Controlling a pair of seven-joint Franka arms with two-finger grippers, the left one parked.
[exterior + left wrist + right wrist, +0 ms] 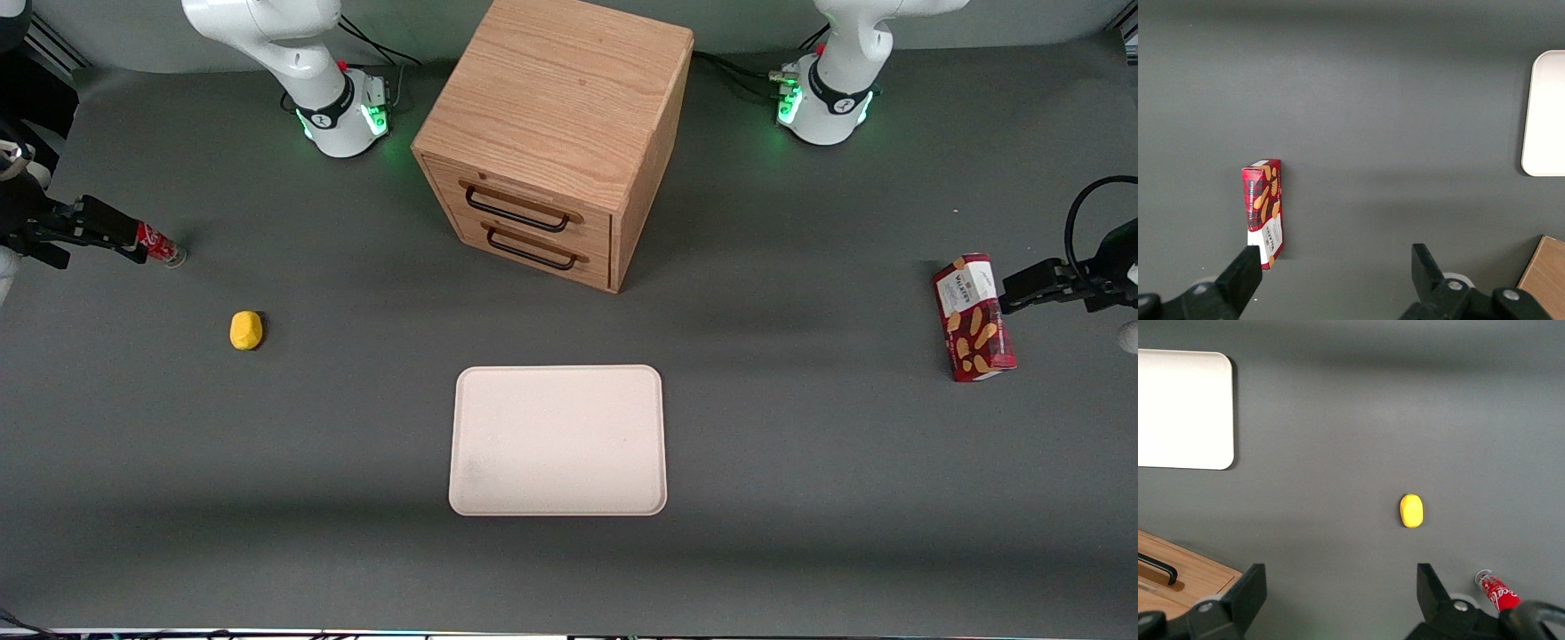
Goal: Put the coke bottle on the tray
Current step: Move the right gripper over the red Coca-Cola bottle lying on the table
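The coke bottle (160, 246) (1497, 589), small and red with white script, stands upright on the table toward the working arm's end. My right gripper (93, 244) (1338, 587) hovers above the table there, open, with only bare table between its fingers. The bottle stands outside the fingers, just beside one fingertip (1431, 587). The pale cream tray (558, 440) (1181, 410) (1545, 113) sits mid-table, nearer the front camera than the bottle, with nothing on it.
A yellow lump (245, 330) (1411, 510) lies between bottle and tray, close to the bottle. A wooden two-drawer cabinet (556, 133) (1178, 577) stands farther from the front camera than the tray. A red biscuit box (973, 317) (1263, 203) lies toward the parked arm's end.
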